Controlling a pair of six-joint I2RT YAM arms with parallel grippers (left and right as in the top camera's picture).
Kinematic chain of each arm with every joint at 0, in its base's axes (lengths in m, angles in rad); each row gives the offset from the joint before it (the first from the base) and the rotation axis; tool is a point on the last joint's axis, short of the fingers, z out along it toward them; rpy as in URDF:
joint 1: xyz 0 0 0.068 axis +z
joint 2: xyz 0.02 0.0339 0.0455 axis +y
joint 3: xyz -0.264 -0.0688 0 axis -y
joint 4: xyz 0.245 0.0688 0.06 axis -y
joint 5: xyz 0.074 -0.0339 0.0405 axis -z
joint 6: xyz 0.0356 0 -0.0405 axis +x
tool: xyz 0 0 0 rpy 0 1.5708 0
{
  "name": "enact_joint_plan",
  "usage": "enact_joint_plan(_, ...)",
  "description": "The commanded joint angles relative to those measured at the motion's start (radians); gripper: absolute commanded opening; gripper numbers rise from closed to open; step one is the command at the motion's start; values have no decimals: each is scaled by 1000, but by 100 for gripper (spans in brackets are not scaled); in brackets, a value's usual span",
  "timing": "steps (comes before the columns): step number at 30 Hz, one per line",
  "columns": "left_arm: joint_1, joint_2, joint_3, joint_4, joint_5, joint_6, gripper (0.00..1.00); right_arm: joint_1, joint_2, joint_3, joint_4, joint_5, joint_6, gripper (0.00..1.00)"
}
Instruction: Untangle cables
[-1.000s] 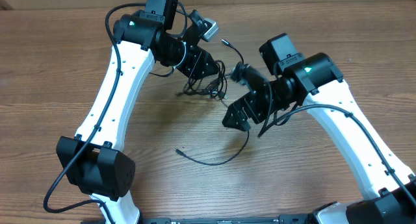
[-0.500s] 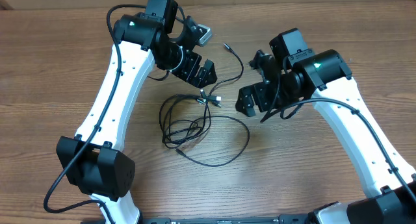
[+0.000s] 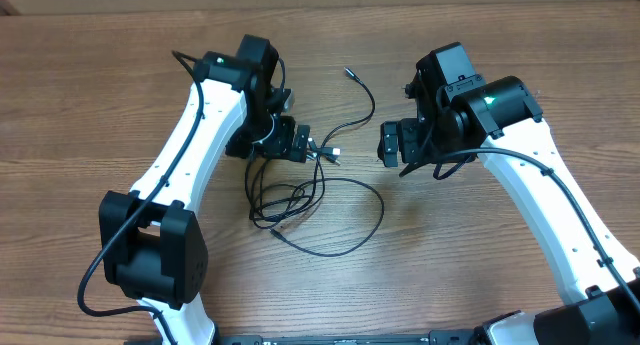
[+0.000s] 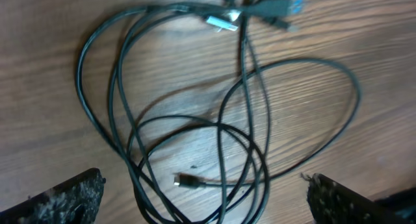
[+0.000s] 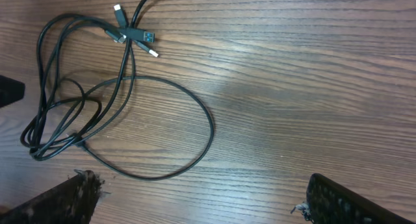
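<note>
The cables (image 3: 300,195) lie in loose, crossing loops on the tabletop (image 3: 100,105) between the arms, while the left fingers (image 4: 58,198) and right fingers (image 5: 351,198) hang wide and empty above, likely to pick a strand to pull free.

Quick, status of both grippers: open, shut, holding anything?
Left gripper: open, holding nothing; the cables lie loose beneath it.
Right gripper: open, holding nothing.

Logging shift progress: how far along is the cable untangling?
Done: little; the cables lie in one heap of overlapping loops on the table, several plug ends bunched together. In hand: nothing; left claw and right claw are open, empty. Left: pulling every cord apart.
</note>
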Motion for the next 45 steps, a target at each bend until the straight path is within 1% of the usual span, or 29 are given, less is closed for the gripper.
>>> enact_joint_plan(1, 5, 2, -38, 19, -29, -74, 100, -3, 3, 21, 4, 16, 18, 100)
enact_joint_plan(7, 4, 2, -96, 56, -29, -195, 100, -3, 3, 21, 4, 16, 18, 100)
enact_joint_plan(13, 4, 2, -163, 49, -27, -205, 100, -3, 3, 21, 4, 16, 18, 100)
enact_joint_plan(16, 4, 2, -214, 46, -4, -229, 95, -3, 3, 21, 4, 16, 18, 100)
enact_joint_plan(17, 4, 2, -230, 46, 2, -229, 91, -3, 3, 21, 4, 16, 18, 100)
enact_joint_plan(18, 4, 2, -249, 46, 3, -229, 78, -3, 3, 21, 4, 16, 18, 100)
enact_joint_plan(19, 4, 2, -267, 47, 8, -229, 37, -3, 3, 21, 4, 16, 18, 100)
enact_joint_plan(20, 4, 2, -285, 47, 16, -229, 5, -3, 3, 21, 4, 16, 18, 100)
enact_joint_plan(24, 4, 2, -345, 65, 68, -225, 4, -3, 3, 21, 4, 16, 18, 100)
enact_joint_plan(29, 3, 2, -406, 122, 69, -255, 4, -3, 3, 21, 4, 16, 18, 100)
enact_joint_plan(34, 3, 2, -467, 181, 93, -255, 4, -3, 3, 21, 4, 16, 18, 100)
enact_joint_plan(45, -3, 2, -486, 264, 113, -255, 4, -3, 3, 21, 4, 16, 18, 100)
